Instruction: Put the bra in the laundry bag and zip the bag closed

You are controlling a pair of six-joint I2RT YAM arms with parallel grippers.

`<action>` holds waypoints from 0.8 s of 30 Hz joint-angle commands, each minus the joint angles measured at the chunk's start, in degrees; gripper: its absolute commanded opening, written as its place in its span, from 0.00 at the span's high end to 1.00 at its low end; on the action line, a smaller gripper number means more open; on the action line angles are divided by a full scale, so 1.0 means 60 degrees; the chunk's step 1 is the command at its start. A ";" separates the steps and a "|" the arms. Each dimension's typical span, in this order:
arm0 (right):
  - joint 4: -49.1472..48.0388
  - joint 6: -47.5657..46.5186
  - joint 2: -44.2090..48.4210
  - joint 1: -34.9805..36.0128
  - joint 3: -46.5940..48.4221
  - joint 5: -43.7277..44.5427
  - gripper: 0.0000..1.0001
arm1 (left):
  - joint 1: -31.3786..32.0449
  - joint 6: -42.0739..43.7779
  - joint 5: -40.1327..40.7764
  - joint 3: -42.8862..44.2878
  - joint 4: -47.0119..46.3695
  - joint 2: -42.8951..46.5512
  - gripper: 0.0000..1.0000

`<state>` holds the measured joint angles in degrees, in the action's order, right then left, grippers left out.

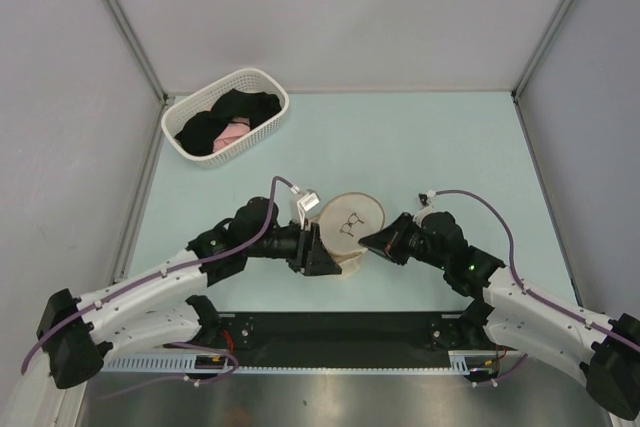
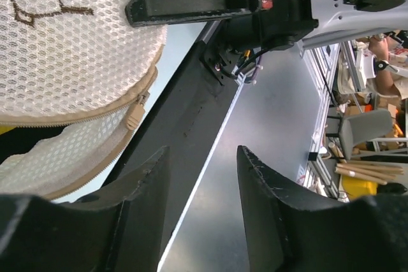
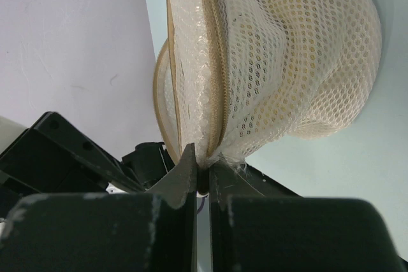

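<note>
- The pale surface (image 1: 440,147) carries everything. A white basket (image 1: 262,130) of dark and pink garments (image 1: 225,117) sits well apart at the far left, out of our working area.
- The bag (image 1: 352,219) lies between our two arms, near their pincers, its printed face up. That puts its seam within reach of both sides.
- Our right pincer (image 3: 203,167) is pressed together on the bag's rim, pinching mesh and zip tape. We judge that this anchors the bag so the zip can be drawn against it.
- Our left pincer (image 2: 204,154) is spread with nothing between its fingers. It hangs just beside the bag's near edge, not touching it.
- The zip pull (image 2: 134,116) sits on the tan tape at that edge. To one side of it the two halves gape, so the zip is not yet closed. We judge the pull to be what the left pincer must take.
- The bra (image 2: 4,130) shows as a yellow sliver in that gap and as yellow through the mesh, so we take it to be inside the bag.
</note>
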<state>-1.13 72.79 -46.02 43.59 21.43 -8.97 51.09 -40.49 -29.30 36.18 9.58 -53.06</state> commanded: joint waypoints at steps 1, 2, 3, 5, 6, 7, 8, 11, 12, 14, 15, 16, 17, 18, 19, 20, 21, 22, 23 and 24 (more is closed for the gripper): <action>-0.0369 -0.0194 0.0097 -0.0044 0.0207 -0.0189 1.00 | -0.0209 0.0025 -0.0581 -0.0113 -0.0689 -0.0472 0.50; -0.0369 -0.0179 0.0082 -0.0029 0.0193 -0.0204 1.00 | -0.0224 0.0039 -0.0479 -0.0113 -0.0704 -0.0633 0.50; -0.0398 -0.0194 0.0039 -0.0044 0.0193 -0.0233 1.00 | -0.0239 0.0025 -0.0362 -0.0185 -0.0718 -0.0635 0.49; -0.0427 -0.0194 0.0053 -0.0059 0.0193 -0.0262 1.00 | -0.0355 0.0025 -0.0215 -0.0273 -0.0747 -0.0693 0.49; -0.0457 -0.0194 0.0024 -0.0059 0.0193 -0.0291 1.00 | -0.0414 0.0025 -0.0301 -0.0361 -0.0936 -0.0780 0.49; -0.0486 -0.0194 0.0009 -0.0044 0.0178 -0.0277 1.00 | -0.0531 0.0025 -0.0360 -0.0391 -0.1011 -0.0868 0.49; -0.0515 -0.0194 -0.0006 -0.0058 0.0164 -0.0292 1.00 | -0.0575 0.0039 -0.0448 -0.0391 -0.1084 -0.0941 0.50; -0.0618 -0.0165 -0.0093 -0.0059 0.0149 -0.0321 1.00 | -0.0605 0.0127 -0.0580 -0.0260 -0.1187 -0.1351 0.51; -0.0633 -0.0165 -0.0094 -0.0044 0.0149 -0.0321 1.00 | -0.0605 0.0098 -0.0726 -0.0230 -0.1347 -0.1439 0.51; -0.0633 -0.0150 -0.0108 -0.0044 0.0149 -0.0336 1.00 | -0.0605 0.0010 -0.0742 -0.0274 -0.1553 -0.1455 0.52; -0.0633 -0.0165 -0.0108 -0.0044 0.0149 -0.0350 1.00 | -0.0605 0.0068 -0.0727 -0.0201 -0.1553 -0.1498 0.52; -0.0633 -0.0136 -0.0108 -0.0044 0.0134 -0.0336 1.00 | -0.0605 0.0141 -0.0698 -0.0143 -0.1481 -0.1644 0.52; -0.0633 -0.0150 -0.0108 -0.0044 0.0134 -0.0336 1.00 | -0.0605 0.0171 -0.0712 -0.0099 -0.1466 -0.1703 0.52; -0.0633 -0.0150 -0.0108 -0.0029 0.0134 -0.0336 1.00 | -0.0605 0.0128 -0.0756 -0.0098 -0.1567 -0.1762 0.53; -0.0662 -0.0150 -0.0108 -0.0044 0.0134 -0.0336 1.00 | -0.0605 0.0084 -0.0814 -0.0113 -0.1568 -0.1792 0.53; -0.0662 -0.0150 -0.0123 -0.0044 0.0134 -0.0350 1.00 | -0.0605 0.0040 -0.0786 -0.0113 -0.1568 -0.1792 0.54; -0.0662 -0.0150 -0.0138 -0.0044 0.0149 -0.0350 1.00 | -0.0605 0.0025 -0.0771 -0.0113 -0.1844 -0.1777 0.54; -0.0677 -0.0135 -0.0138 -0.0044 0.0149 -0.0379 1.00 | -0.0605 0.0025 -0.0742 -0.0098 -0.1846 -0.1763 0.55; -0.0691 -0.0135 -0.0138 -0.0044 0.0134 -0.0394 1.00 | -0.0605 0.0054 -0.0771 -0.0084 -0.1832 -0.1763 0.55; -0.0706 -0.0121 -0.0167 -0.0044 0.0134 -0.0409 1.00 | -0.0605 0.0112 -0.0757 0.0004 -0.1774 -0.1792 0.56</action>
<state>-2.07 72.38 -46.70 43.42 21.43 -10.28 47.81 -40.47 -32.34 34.09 2.13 -63.88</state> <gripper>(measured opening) 0.053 0.454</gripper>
